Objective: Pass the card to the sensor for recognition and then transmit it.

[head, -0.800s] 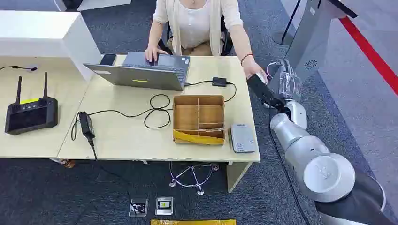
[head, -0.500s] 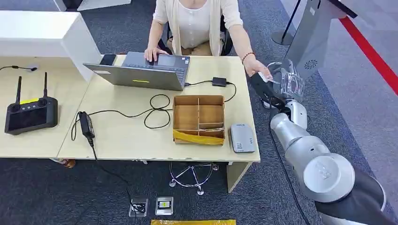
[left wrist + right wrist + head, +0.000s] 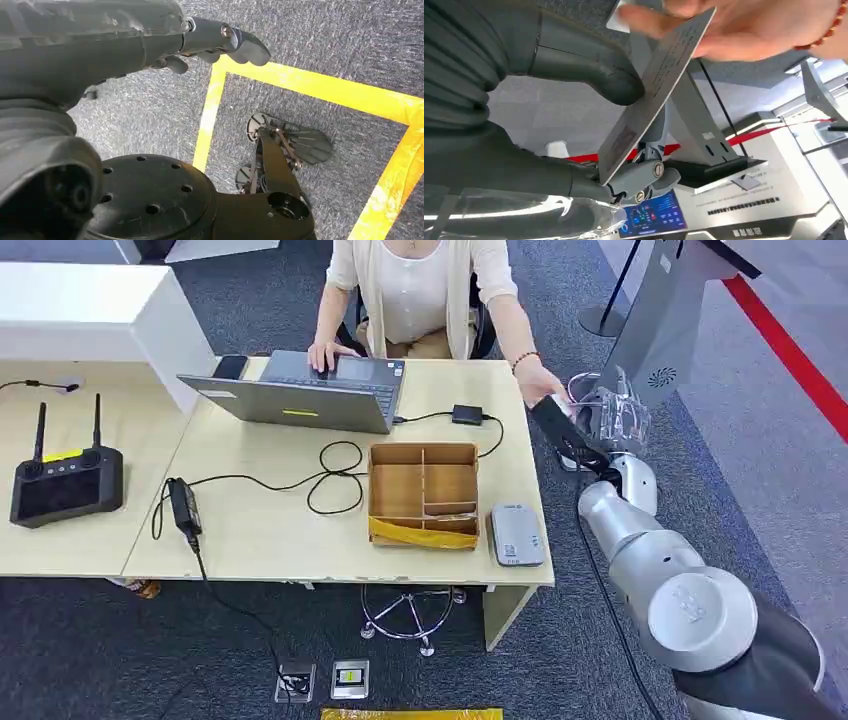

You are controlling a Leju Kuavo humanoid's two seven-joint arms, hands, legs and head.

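The person's hand (image 3: 540, 390) has drawn back a little from the card (image 3: 651, 90), which the right hand (image 3: 590, 425) clamps between thumb and fingers, presumably for handover; the left hand (image 3: 220, 42) hangs loosely curled, holding nothing.

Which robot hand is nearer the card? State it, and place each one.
Right. The right hand touches the card, which a person's hand stays close to beside the table's far right corner. The left hand hangs over the carpet, away from it.
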